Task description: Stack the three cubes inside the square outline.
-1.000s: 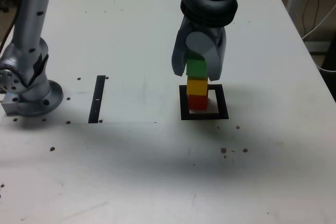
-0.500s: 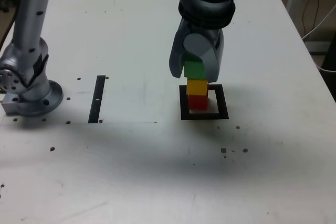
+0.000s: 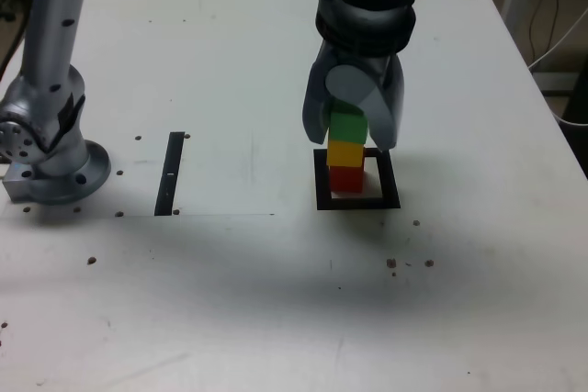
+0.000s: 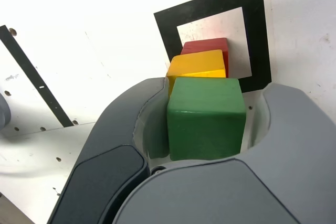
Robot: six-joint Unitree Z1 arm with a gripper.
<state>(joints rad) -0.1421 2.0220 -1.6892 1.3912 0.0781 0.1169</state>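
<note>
The green cube [image 3: 347, 126] sits atop the yellow cube [image 3: 345, 152] and red cube [image 3: 345, 177], all inside the square outline [image 3: 357, 202] on the bench [image 3: 276, 300]. My tool [image 3: 354, 121] straddles the green cube with jaws spread, gaps showing on both sides. I judge this the release step; next I should lift straight up without nudging the stack

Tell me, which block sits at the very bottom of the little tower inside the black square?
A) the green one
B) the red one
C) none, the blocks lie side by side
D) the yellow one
B: the red block rests on the pale centre of the black square, with the yellow block on it and the green block on top.
</note>
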